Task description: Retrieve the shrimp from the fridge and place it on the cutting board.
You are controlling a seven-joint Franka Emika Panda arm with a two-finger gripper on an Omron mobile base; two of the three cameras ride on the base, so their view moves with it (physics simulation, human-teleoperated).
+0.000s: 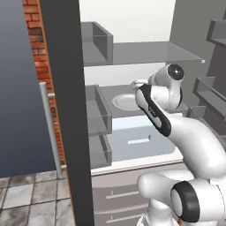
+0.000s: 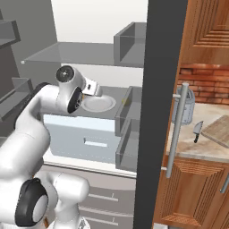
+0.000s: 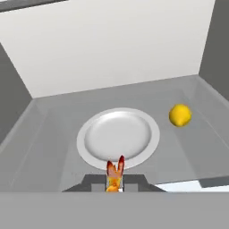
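Pinched between the fingertips of the gripper (image 3: 114, 181), the shrimp (image 3: 115, 172) is seen inside the fridge (image 1: 62, 110), just above the near rim of the white plate (image 3: 117, 136). It is judged light, small and probably slippery, so a hold across its middle is preferred. A yellow round fruit (image 3: 180, 115), perhaps a lemon, lies apart. The cutting board (image 2: 219, 129) waits on the counter (image 2: 197, 150).

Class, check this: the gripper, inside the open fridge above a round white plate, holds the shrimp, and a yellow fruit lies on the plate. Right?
Not quite. In the hand view the yellow fruit lies on the fridge shelf beside the plate, apart from it. The gripper does hold the shrimp.
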